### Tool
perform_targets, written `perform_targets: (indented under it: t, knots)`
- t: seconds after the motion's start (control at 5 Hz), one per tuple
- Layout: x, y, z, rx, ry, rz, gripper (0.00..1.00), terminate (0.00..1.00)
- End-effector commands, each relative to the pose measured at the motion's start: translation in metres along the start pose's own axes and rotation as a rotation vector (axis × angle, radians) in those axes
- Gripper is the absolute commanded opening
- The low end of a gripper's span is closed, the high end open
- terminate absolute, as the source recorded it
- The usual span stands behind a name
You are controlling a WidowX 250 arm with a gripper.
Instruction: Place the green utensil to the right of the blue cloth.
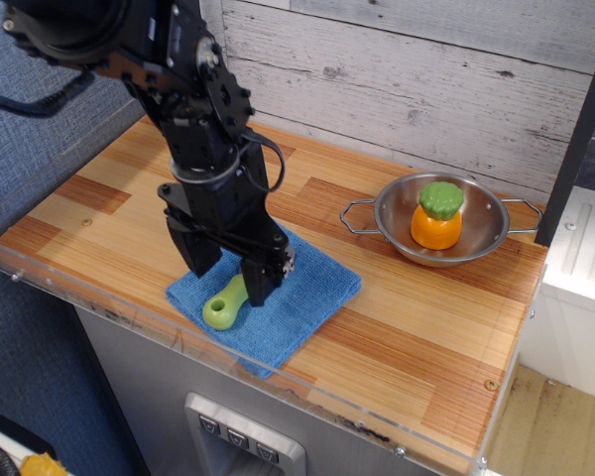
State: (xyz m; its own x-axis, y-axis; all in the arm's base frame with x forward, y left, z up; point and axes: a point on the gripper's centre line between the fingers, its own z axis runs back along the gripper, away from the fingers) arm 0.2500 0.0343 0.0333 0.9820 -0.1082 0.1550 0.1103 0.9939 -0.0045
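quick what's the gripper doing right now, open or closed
Gripper: down over the green utensil on the blue cloth, fingers either side of its handle; it is open.
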Motion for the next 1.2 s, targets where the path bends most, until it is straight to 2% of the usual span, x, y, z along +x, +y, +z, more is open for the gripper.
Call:
perform_targets:
  t: [0.0, 0.4, 0.6, 1.0]
  knots:
    - [0.0025, -0.001, -0.0082, 0.006, 0.01, -0.027, 1.0, 0.0]
    - [0.0026, -0.0008, -0.0112, -0.001, 0.018, -0.029, 1.0, 0.0]
    - [0.0029, -0.0011, -0.0109, -0.004, 0.012, -0.032, 0.0, 0.0]
    - [0.0039, -0.0017, -0.0084, -0.005, 0.01, -0.033, 0.0, 0.0]
